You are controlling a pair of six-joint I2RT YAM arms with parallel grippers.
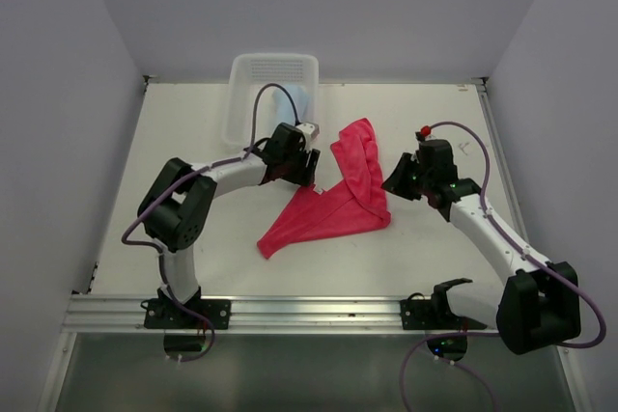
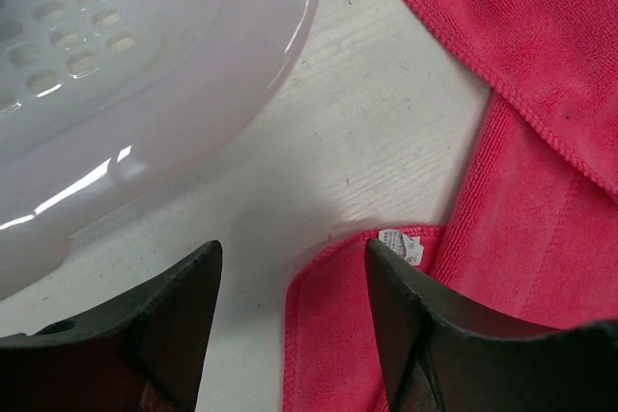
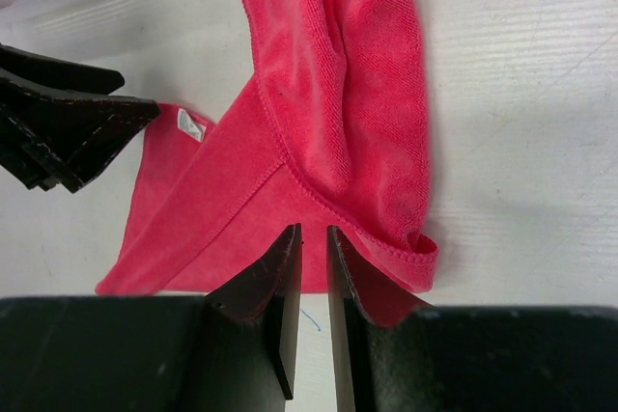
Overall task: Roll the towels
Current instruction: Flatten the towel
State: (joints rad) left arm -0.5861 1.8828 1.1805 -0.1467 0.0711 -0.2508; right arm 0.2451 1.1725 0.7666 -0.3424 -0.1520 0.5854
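No readable text in any view. Small white tag (image 2: 402, 244) at the corner of the pink towel (image 2: 541, 238); print too fine to read.

The left arm (image 1: 227, 176) and right arm (image 1: 483, 229) are made of white tube links between chunky black joint housings, each on a black bracket bolted to the silver rail (image 1: 290, 314). A thin purple cable runs from below the rail up each arm to its wrist, and the right wrist, far from the rail, carries a small red cap and green lights. The left tool (image 2: 292, 246) and right tool (image 3: 313, 231) have dark, flat, wedge-shaped fingers (image 2: 174, 315) that taper to blunt tips.
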